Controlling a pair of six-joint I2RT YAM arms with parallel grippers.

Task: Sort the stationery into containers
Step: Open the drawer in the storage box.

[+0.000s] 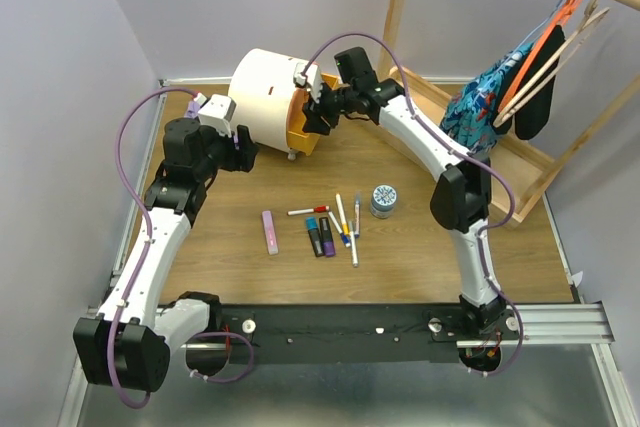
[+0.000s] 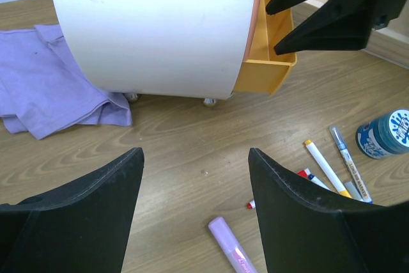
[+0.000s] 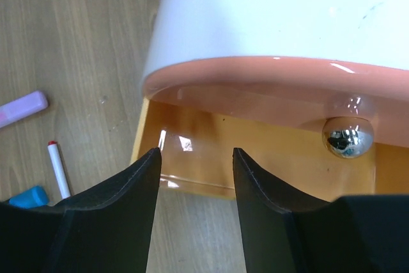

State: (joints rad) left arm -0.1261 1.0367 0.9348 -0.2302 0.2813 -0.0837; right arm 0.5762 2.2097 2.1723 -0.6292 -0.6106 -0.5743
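Left gripper (image 1: 243, 154) on a bent, forward-reaching arm, jaws parted; right gripper (image 1: 318, 115) on an arm elbowed leftward, jaws parted.

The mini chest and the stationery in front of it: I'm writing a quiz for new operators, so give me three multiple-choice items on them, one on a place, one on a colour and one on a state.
1. Where is the round tin?
A) in a drawer
B) on the table, right of the pens
C) on the floor

2. What colour is the bar left of the markers?
A) green
B) black
C) pink

3. The lower drawer of the chest is:
A) pulled out
B) shut flush
C) lying apart on the table

Key:
1 B, the tin stands on bare wood beside the pens.
2 C, the bar shows pale pink in the top view.
3 A, the drawer juts out past the chest's front.
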